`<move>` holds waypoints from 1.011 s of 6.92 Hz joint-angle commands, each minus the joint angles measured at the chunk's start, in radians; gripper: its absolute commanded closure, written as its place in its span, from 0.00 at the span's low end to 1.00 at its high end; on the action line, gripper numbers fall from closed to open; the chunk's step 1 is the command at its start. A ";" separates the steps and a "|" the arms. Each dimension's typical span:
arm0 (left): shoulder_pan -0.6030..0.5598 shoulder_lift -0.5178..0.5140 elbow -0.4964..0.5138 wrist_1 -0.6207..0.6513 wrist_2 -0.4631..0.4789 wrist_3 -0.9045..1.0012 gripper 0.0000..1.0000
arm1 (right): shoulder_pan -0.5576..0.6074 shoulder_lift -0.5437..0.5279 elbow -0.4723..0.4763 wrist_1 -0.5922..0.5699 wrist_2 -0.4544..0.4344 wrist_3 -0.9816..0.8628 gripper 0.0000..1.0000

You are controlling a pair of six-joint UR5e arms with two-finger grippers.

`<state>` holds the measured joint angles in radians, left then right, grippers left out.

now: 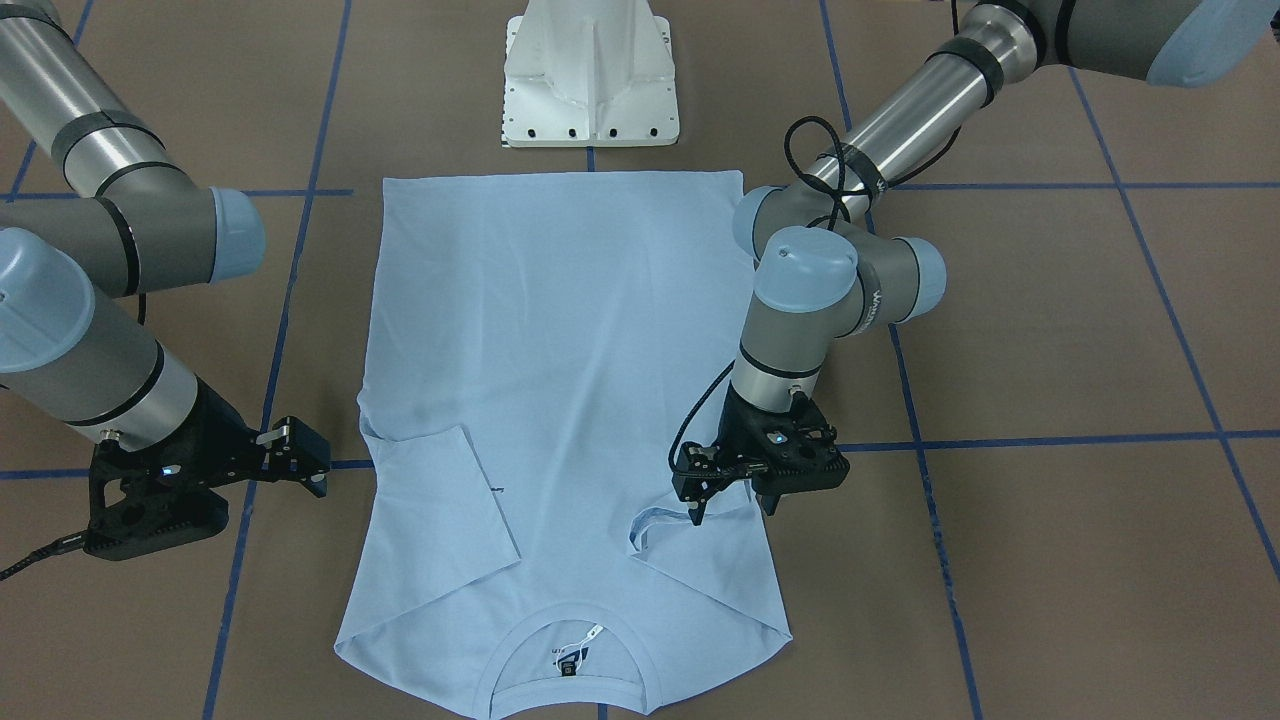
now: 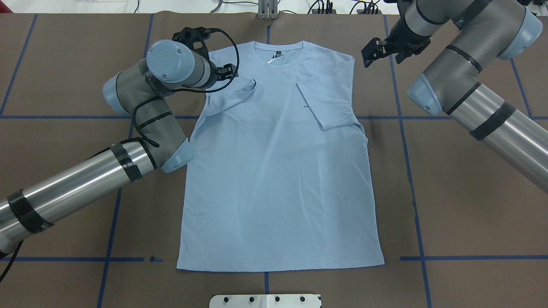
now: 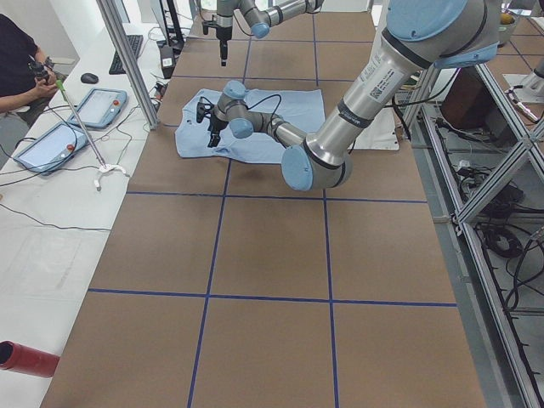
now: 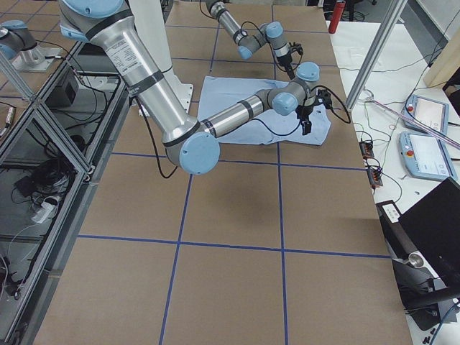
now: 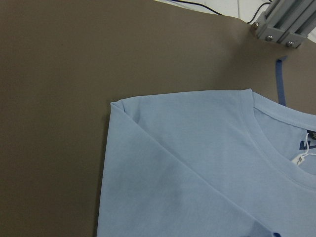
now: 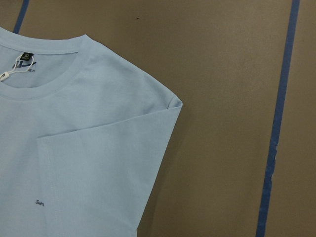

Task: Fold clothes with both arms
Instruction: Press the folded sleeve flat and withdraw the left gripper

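The pale blue T-shirt (image 2: 278,171) lies flat on the brown table, its collar (image 2: 280,49) pointing away from the robot's base. The sleeve (image 2: 327,98) on my right arm's side is folded flat onto the body. The other sleeve (image 1: 665,525) is only partly folded in, and its hem stands up in a loop. My left gripper (image 1: 733,508) hovers open right over that loop, one fingertip (image 1: 697,515) at the hem. My right gripper (image 2: 381,57) is open with nothing in it, off the shirt beside the shoulder. The right wrist view shows only shirt and table.
The white pedestal base (image 1: 590,80) stands just beyond the shirt's bottom hem. Blue tape lines (image 1: 1050,440) cross the table. In the exterior left view, a seated person (image 3: 17,68) and tablets (image 3: 102,106) are at a side desk, and a red cylinder (image 3: 25,359) lies near the corner.
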<state>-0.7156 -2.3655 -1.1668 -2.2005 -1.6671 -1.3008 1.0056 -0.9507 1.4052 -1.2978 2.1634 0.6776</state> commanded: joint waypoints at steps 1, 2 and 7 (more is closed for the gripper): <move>0.019 0.008 -0.002 0.002 0.000 -0.003 0.09 | -0.001 -0.002 0.000 0.000 -0.001 -0.001 0.00; 0.022 0.009 -0.001 0.001 0.000 -0.003 0.09 | -0.001 -0.003 0.000 0.000 -0.004 -0.001 0.00; 0.056 0.008 -0.001 0.008 0.000 -0.003 0.09 | 0.001 -0.005 0.000 0.000 -0.008 -0.001 0.00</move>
<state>-0.6615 -2.3565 -1.1668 -2.1958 -1.6674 -1.3037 1.0049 -0.9546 1.4051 -1.2978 2.1553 0.6765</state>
